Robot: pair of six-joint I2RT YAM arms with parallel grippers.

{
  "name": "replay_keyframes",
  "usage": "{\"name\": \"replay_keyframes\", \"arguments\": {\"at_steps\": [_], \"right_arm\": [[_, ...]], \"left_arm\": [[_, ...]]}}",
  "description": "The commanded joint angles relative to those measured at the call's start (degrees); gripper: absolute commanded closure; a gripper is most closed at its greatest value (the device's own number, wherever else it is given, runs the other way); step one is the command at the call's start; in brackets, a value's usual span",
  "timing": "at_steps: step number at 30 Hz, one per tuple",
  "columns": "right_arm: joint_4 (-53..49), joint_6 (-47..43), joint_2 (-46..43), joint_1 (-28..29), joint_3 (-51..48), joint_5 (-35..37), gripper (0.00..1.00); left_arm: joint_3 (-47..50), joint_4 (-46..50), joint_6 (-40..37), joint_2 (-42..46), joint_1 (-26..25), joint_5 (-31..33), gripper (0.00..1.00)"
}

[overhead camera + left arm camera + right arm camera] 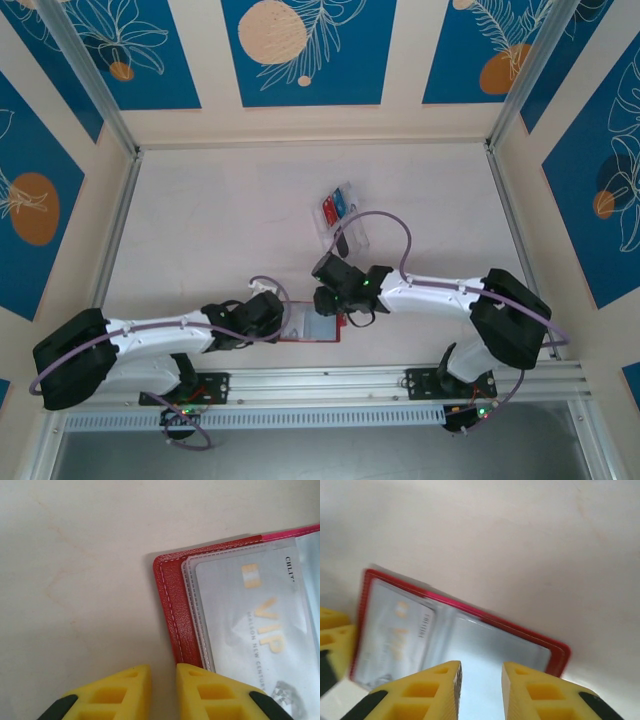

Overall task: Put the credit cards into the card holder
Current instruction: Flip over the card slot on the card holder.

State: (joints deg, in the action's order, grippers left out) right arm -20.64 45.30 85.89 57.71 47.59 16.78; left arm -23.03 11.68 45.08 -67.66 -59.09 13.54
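— Where does everything lie?

— On the worktop [220,220], the clear tray [352,238] sits out past my wrists, a little toward my right side. The card holder [312,326] lies open and flat near my bases, between my two arms. Its long side runs left to right.

— And the cards?

— A red card [327,209] and a blue card [341,203] show at the tray's far end, with what looks like a dark card [340,243] nearer its middle. A pale card with gold VIP lettering [260,625] sits under the clear sleeve in the holder's left half. The right half looks empty to me.

— Your pincers?

— My left pincer [163,692] is at the holder's left edge, fingers a narrow slit apart with bare worktop in the slit. One finger overlaps the red border, and I can't tell whether it presses down. My right pincer [481,690] hovers over the holder's right half, jaws parted a little, gripping nothing.

— So what's next?

— I judge a fetch from the tray. It lies just beyond the right pincer, away from my bases, so the right arm is nearer. The left is better placed to steady the holder.
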Motion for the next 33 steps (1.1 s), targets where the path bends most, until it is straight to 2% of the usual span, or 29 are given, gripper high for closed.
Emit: {"name": "replay_keyframes", "arguments": {"at_steps": [1,19,21,27,33], "right_arm": [[-4.5,-3.0,2.8,0.3,2.5,2.0,0.71],[-8.3,-2.1,13.5,5.2,7.6,7.5,0.72],[-8.7,-1.8,14.1,5.8,7.8,7.8,0.76],[-9.2,-1.3,14.7,6.4,8.3,8.6,1.00],[-11.4,-2.6,12.4,6.8,10.6,10.5,1.00]], "left_arm": [[1.2,-1.0,0.9,-1.1,0.2,-1.8,0.79],[1.0,-0.8,0.8,-1.0,0.2,-1.6,0.78],[1.0,-0.6,0.8,-0.8,0.2,-1.6,0.78],[1.0,-0.6,0.8,-0.9,0.2,-1.7,0.78],[1.1,-0.9,0.7,-1.4,0.2,-1.9,0.78]]}}
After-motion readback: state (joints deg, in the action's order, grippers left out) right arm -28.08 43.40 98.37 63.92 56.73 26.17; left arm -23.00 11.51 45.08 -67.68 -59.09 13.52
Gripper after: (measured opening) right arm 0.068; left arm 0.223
